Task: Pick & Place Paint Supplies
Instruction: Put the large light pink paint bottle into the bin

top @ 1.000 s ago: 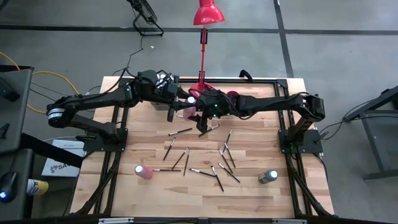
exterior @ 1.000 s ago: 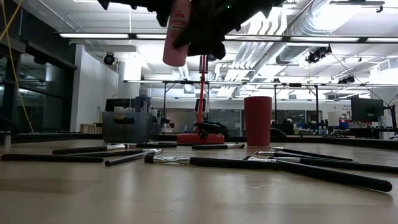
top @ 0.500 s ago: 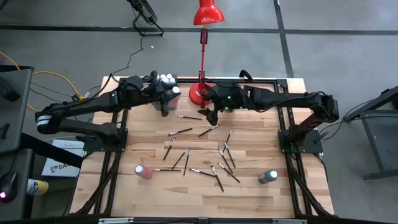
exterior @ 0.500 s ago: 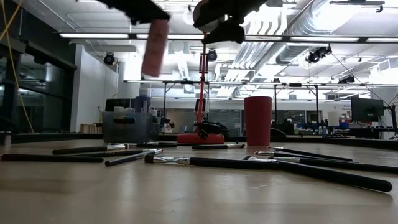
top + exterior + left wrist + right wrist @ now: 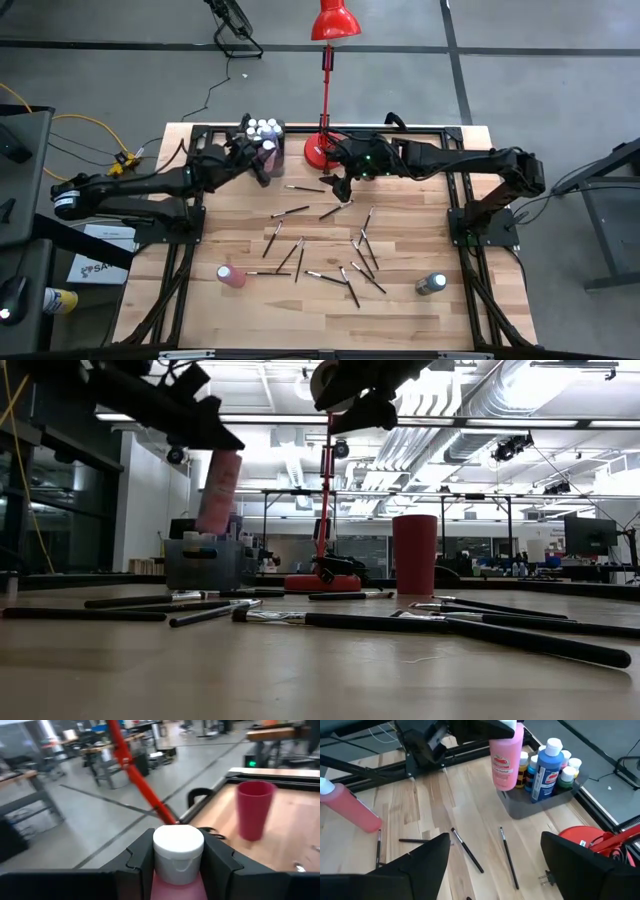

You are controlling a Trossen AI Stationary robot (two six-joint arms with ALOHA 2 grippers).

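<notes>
Pink paint bottle (image 5: 506, 760) pinched in left jaws above bin (image 5: 540, 802), right jaws spread, two bottles (image 5: 231, 276) on table (image 5: 420, 325)

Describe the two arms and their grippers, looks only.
Both arms are dark, near-black, jointed links with bulky housings. The left arm has a silver-white ring at its elbow joint. The right arm shows a small green light near the wrist. The left gripper has blocky, stepped black fingers. The right gripper has broad, flat dark fingers.
</notes>
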